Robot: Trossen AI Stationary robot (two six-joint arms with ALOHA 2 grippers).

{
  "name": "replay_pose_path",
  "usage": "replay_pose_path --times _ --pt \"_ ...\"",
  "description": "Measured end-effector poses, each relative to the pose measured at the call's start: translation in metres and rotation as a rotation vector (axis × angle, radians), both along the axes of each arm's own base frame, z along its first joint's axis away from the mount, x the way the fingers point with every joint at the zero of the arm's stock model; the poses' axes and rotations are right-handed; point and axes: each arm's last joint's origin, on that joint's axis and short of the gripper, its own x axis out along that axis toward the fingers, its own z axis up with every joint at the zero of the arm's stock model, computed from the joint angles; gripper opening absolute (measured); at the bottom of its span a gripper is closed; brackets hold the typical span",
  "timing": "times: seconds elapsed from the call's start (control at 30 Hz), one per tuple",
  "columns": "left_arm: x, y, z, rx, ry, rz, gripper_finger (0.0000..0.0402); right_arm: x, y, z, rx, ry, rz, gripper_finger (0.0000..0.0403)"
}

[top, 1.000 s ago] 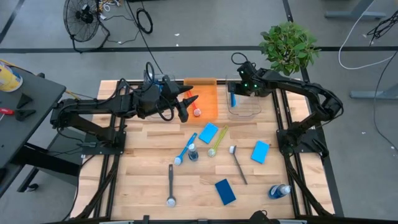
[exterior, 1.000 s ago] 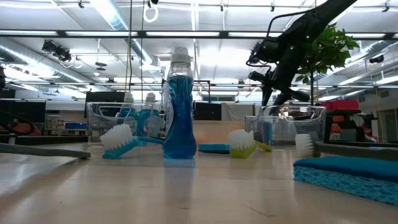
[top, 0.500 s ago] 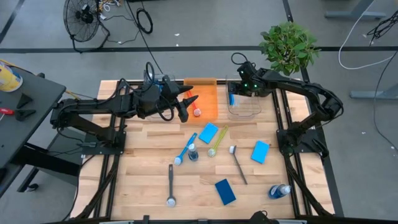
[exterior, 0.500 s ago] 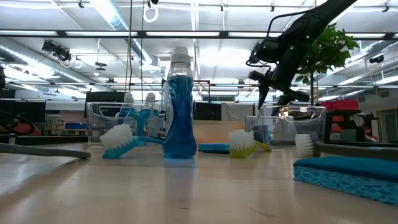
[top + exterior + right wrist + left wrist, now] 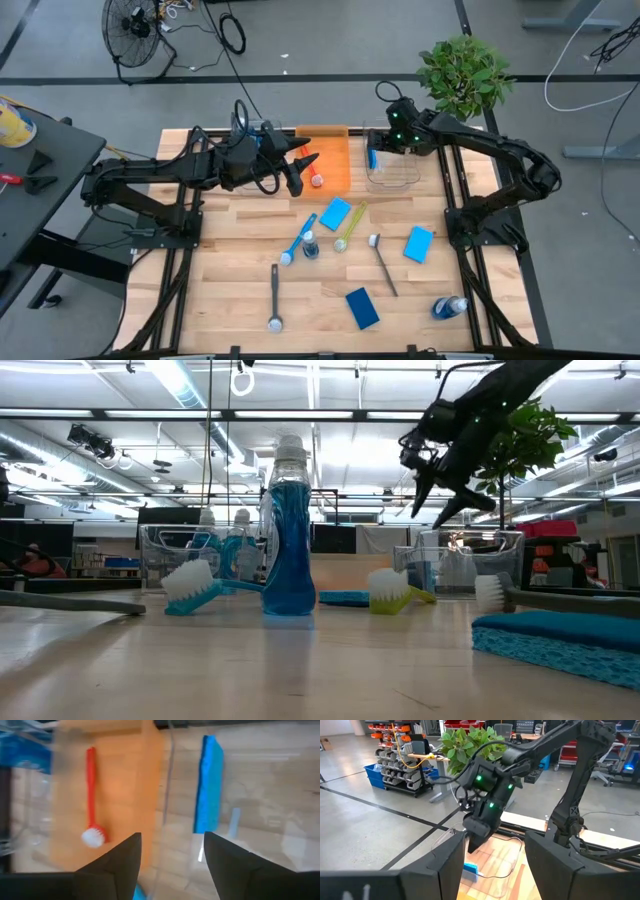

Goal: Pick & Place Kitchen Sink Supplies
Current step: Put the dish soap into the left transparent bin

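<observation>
1. We see a blue sponge [image 5: 373,159] standing on edge inside the clear bin [image 5: 393,170] at the far edge of the worktop [image 5: 230,290]; it leans on the bin wall, so it looks sorted by type.
2. A red brush [image 5: 312,174] lies in the orange bin [image 5: 326,160] just beside it, bristle head toward the near side; brushes seem to go there.
3. Right end effector [image 5: 385,140] hangs above the clear bin, fingers spread, nothing between them. We judge it is clear of the sponge below.
4. Left end effector [image 5: 300,170] sits at the orange bin's left side near the far edge, fingers apart and pinching nothing; it looks parked while the right arm works.
5. Unsorted in the middle of the worktop:
   - second sponge [image 5: 335,212]
   - blue brush [image 5: 297,240]
   - yellow-green brush [image 5: 349,228]
   - small bottle [image 5: 310,246], upright
   - dark grey brush [image 5: 382,262]
6. Toward the right edge: third sponge [image 5: 418,244]. Near the front edge: fourth sponge [image 5: 363,308], another grey brush [image 5: 275,297], and a second bottle [image 5: 449,307] standing upright by the front-right corner.
7. Potted plant [image 5: 462,74] stands off the far-right corner, not part of the job.
</observation>
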Motion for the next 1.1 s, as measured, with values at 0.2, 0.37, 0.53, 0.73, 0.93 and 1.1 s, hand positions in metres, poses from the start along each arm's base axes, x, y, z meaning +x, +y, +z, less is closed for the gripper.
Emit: replay_pose_path --times 0.2,0.37,0.53,0.73,0.93,1.1 --pt "0.0 0.0 0.0 0.0 0.0 0.0 0.0209 -0.007 0.017 0.026 -0.046 -0.105 0.1 0.0217" --pt "0.0 0.0 0.0 0.0 0.0 -0.001 0.0209 -0.01 0.038 0.045 -0.096 -0.187 0.256 0.0217" --pt "0.0 0.0 0.0 0.0 0.001 -0.001 0.0209 -0.01 0.058 0.057 -0.151 -0.228 0.381 0.0217" --pt "0.0 0.0 0.0 -0.001 0.004 0.0 0.0209 -0.004 0.084 0.065 -0.214 -0.255 0.564 0.0217" --pt "0.0 -0.001 -0.001 -0.009 0.005 -0.035 0.0209 0.004 0.111 0.067 -0.247 -0.273 0.734 0.0217" --pt "0.001 -0.004 -0.001 -0.076 -0.017 -0.118 0.0209 0.01 0.13 0.066 -0.239 -0.283 0.819 0.0217"
